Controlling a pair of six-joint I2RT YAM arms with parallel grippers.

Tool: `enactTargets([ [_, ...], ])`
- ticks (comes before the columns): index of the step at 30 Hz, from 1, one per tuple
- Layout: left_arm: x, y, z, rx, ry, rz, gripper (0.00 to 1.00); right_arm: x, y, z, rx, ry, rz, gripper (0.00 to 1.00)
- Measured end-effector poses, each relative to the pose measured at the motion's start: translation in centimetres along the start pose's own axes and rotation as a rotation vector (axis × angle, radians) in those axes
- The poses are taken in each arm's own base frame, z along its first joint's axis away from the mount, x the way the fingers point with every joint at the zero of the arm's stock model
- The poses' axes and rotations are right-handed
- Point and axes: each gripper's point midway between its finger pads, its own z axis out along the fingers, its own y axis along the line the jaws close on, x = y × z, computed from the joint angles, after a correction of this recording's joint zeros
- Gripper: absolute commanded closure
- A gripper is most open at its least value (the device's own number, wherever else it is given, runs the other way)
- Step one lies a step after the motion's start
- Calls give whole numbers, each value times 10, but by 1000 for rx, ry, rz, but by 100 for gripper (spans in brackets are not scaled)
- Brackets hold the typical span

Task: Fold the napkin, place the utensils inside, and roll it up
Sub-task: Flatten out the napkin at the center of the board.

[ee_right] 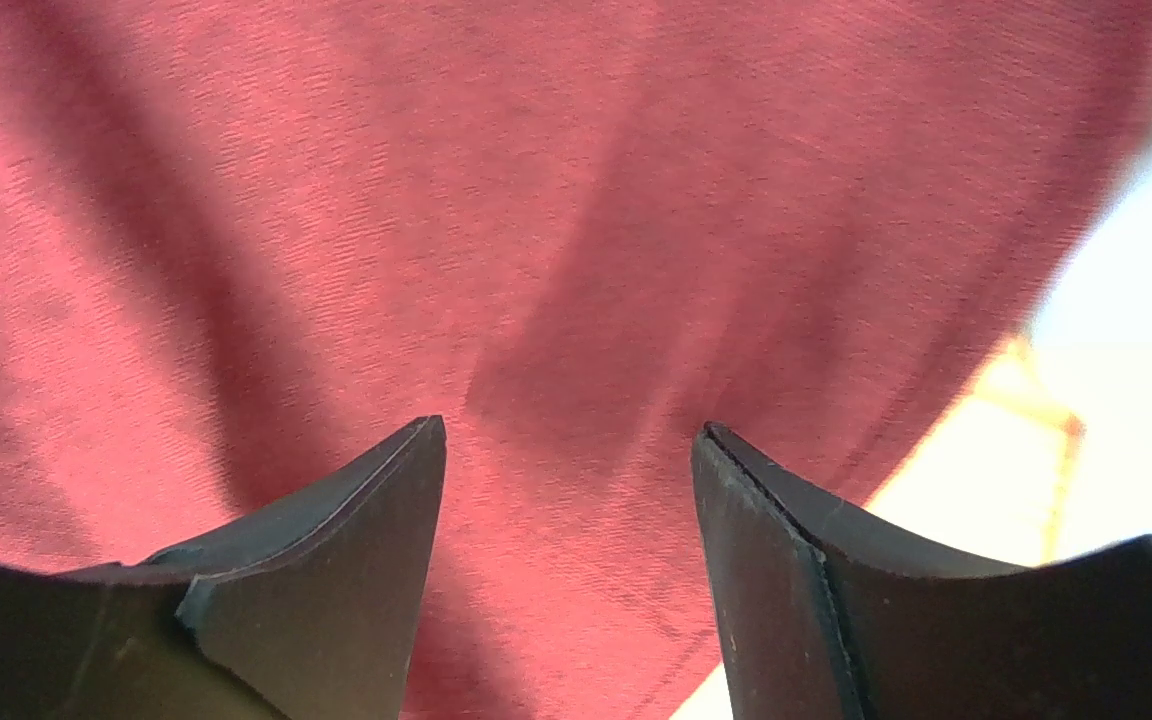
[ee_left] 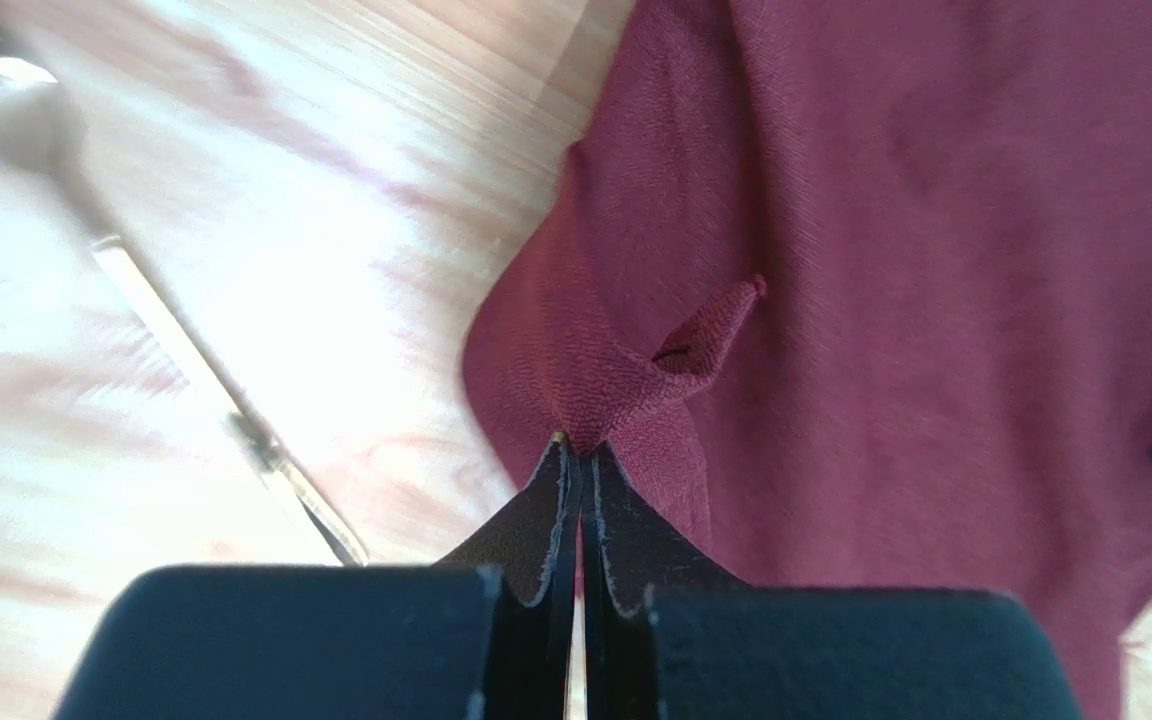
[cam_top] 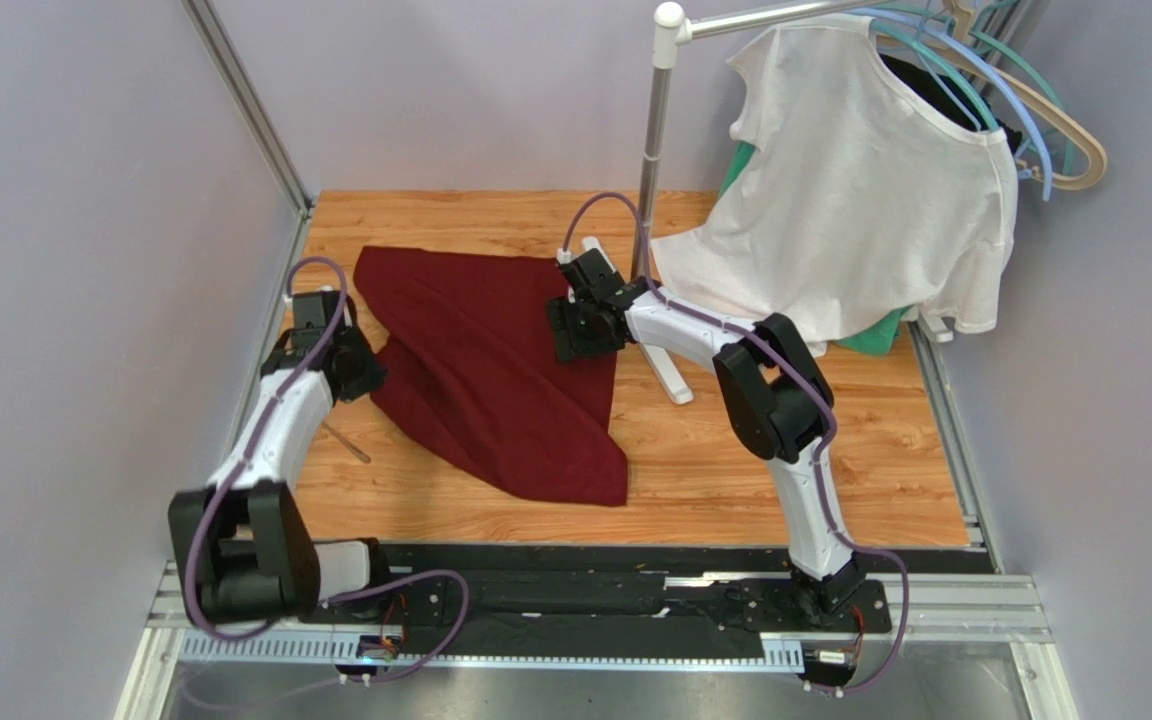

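From above, the napkin is lying rumpled across the left-centre of the table, one corner pointing toward the bottom of the frame. The left gripper is sitting at its left edge, and the right gripper is hanging over its upper right edge. A fork is lying on bare wood at the lower left, just off the cloth. A white shirt is hanging from a rack at the upper right. Open wood is showing at the lower right.

In the left wrist view, the fingers are pressing together on a pinch of the napkin's edge, and the cloth is puckering into a small peak. The fork is lying to the left, apart from the cloth.

In the right wrist view, the fingers are standing apart with nothing between them, and the napkin is filling the frame beneath. I cannot tell whether the tips are touching it. The cloth's edge is running along the lower right, with the table showing beyond.
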Motion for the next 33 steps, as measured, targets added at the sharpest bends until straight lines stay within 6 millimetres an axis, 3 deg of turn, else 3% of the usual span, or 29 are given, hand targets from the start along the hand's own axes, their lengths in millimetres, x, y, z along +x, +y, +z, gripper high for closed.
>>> enactTargets([
  [5,-12,14,-62,2,-191,-52,100,-8,-19,3,49,3,29,35],
  [9,-10,26,-95,-4,-283,-94,99,-14,-27,5,67,-1,41,35],
  [11,-3,28,-103,2,-288,-110,81,-15,-28,6,74,-1,41,35],
  [13,4,28,-109,9,-280,-129,46,-16,-29,7,81,0,40,35],
  [14,7,29,-111,10,-273,-135,18,-17,-29,7,81,0,38,35],
  [17,17,30,-114,9,-249,-152,6,-16,-27,7,65,5,24,34],
  [21,18,34,-130,-12,-249,-161,5,-12,-23,3,31,11,-4,34],
  [24,-1,28,-157,5,-316,-151,5,-4,-19,-6,10,26,-19,34],
  [27,-18,16,-172,58,-363,-142,7,2,-12,-23,-10,23,-34,34],
  [30,-18,5,-156,100,-321,-131,9,5,-1,-50,-33,-3,-53,34],
  [33,-3,-7,-118,116,-207,-100,10,12,13,-82,-67,-42,-76,35],
])
